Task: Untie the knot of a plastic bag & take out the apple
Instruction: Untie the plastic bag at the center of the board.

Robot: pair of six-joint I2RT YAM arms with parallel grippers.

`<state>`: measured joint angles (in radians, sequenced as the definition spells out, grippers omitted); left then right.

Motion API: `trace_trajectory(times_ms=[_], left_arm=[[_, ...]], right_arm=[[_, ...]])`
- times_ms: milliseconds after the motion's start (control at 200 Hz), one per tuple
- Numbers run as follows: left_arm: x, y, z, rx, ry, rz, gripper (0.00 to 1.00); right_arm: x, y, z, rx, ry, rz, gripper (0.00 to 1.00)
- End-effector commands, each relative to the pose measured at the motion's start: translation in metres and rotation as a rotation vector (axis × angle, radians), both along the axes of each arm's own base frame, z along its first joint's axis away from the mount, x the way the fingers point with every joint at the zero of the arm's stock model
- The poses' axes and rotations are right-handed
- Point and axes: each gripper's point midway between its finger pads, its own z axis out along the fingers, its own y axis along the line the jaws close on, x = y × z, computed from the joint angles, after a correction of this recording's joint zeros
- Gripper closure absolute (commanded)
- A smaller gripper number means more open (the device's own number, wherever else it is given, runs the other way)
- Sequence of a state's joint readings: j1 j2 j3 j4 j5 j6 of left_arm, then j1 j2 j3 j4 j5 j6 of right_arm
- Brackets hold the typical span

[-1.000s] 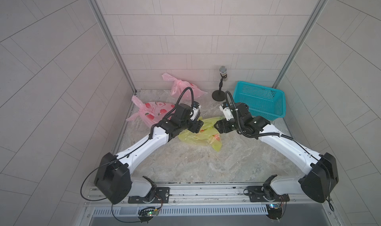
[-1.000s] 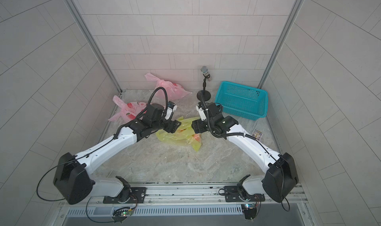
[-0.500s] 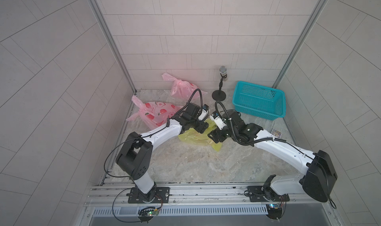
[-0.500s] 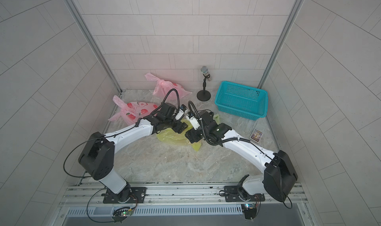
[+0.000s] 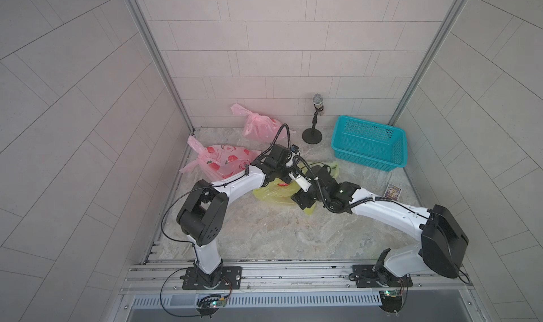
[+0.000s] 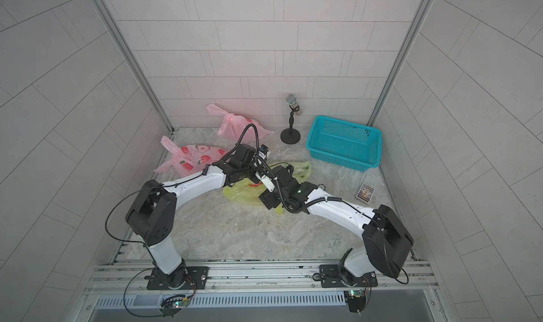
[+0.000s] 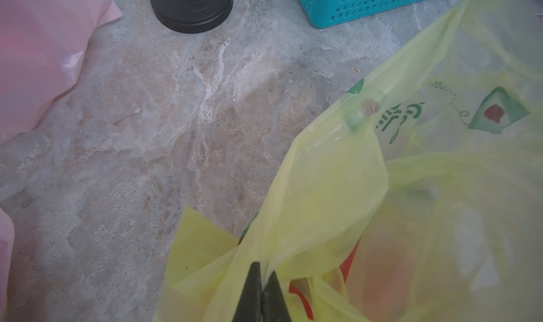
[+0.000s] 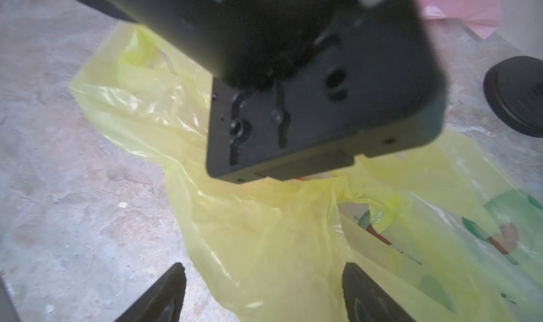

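At the left of the marble tabletop [image 5: 264,235], in both top views, lie a printed pink bag [image 5: 223,159] and, behind it near the back wall, a plain pink bag [image 5: 258,126]; neither is touched. Next comes the left gripper [image 7: 263,272]: the left wrist view shows its jaws pressed together on a gathered fold of the yellow bag [image 7: 332,188], which lies crumpled at the table centre between the two arms. The apple [image 7: 388,264] is inside this bag; the wrist view is blurred there, so the orange-red mass behind the film is probably it, not certainly. To the right, the right gripper [image 8: 264,269] hovers just above the bag with its jaws wide apart and nothing between them; the knot [image 8: 380,203], a twisted bunch of film, lies ahead of them, below the left gripper's body. Further right are a microphone stand [image 5: 312,134], a teal basket [image 5: 367,156] and a small card [image 5: 393,192], all apart from the yellow bag. Step in hand, as judged: untying, with one tail anchored and the bag not yet opened. The next move calls for the right jaws to descend onto the opposite tail, close on film only, then pull away from the left grip; a pinch through both layers would tighten the knot
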<state>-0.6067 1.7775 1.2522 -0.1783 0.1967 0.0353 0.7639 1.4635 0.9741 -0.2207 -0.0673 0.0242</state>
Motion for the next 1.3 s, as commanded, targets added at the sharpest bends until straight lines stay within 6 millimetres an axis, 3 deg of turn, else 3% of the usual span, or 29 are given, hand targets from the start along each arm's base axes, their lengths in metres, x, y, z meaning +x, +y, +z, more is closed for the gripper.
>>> trace_trajectory(times_ms=[0,45,80,185,280,565,750,886,906,1041,1151,1296], left_arm=[[0.01,0.001,0.012,-0.035,-0.003,0.043,1.0],[0.013,0.005,0.013,-0.057,0.009,0.066,1.0],[0.015,0.007,0.012,-0.067,0.018,0.079,1.0],[0.024,0.02,0.01,-0.078,0.035,0.149,1.0],[0.039,0.042,0.007,-0.121,0.063,0.272,1.0],[0.069,0.112,-0.006,-0.305,0.135,0.609,1.0],[0.069,0.141,-0.023,-0.354,0.162,0.735,1.0],[0.063,0.146,-0.037,-0.35,0.185,0.755,1.0],[0.063,0.146,-0.039,-0.351,0.187,0.753,1.0],[0.058,0.148,-0.048,-0.325,0.195,0.748,1.0],[0.053,0.147,-0.057,-0.301,0.209,0.728,1.0],[0.041,0.14,-0.064,-0.266,0.189,0.685,1.0]], right_arm=[[0.019,-0.002,0.002,-0.066,-0.106,-0.011,0.15],[0.021,-0.001,-0.001,-0.072,-0.113,-0.01,0.17],[0.022,-0.001,-0.005,-0.078,-0.106,-0.009,0.24],[0.015,-0.003,-0.016,-0.092,-0.053,-0.007,0.71],[0.001,-0.01,-0.02,-0.084,0.001,-0.008,1.0],[-0.059,-0.045,-0.015,0.014,0.179,-0.086,1.0],[-0.088,-0.081,-0.047,-0.009,0.299,-0.24,1.0],[-0.091,-0.107,-0.07,-0.006,0.347,-0.411,1.0],[-0.096,-0.116,-0.082,-0.024,0.366,-0.433,1.0],[-0.091,-0.138,-0.103,0.0,0.389,-0.561,1.0],[-0.083,-0.147,-0.11,0.03,0.421,-0.631,1.0],[-0.083,-0.145,-0.124,0.01,0.498,-0.638,1.0]])
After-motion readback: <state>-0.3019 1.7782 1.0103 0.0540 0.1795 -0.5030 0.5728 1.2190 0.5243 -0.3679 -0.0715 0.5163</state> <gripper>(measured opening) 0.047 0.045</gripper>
